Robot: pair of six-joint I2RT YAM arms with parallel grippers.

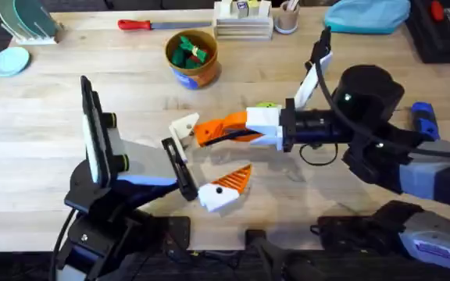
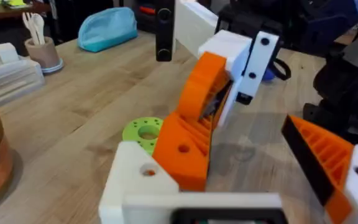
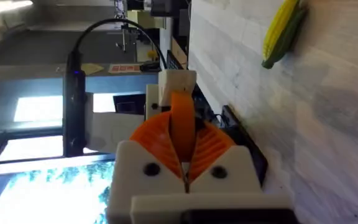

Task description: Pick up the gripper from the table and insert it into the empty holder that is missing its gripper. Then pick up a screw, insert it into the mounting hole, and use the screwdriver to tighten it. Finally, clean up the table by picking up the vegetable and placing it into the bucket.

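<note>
The loose orange wedge gripper point(image 1: 219, 129) sits pinched between the right gripper point(image 1: 209, 133) pads, its tip meeting the cream-white holder point(image 1: 184, 126) on the left arm. The yellow corn point(image 3: 281, 28) with a green end lies on the worktop. The orange-brown bucket point(image 1: 191, 56) with a blue band stands upright farther back, green toys inside.

The pale wooden counter point(image 1: 69, 62) is carrying the bucket point(image 1: 191, 56), a red-handled knife point(image 1: 143, 25) and the vegetable point(image 3: 283, 30).
</note>
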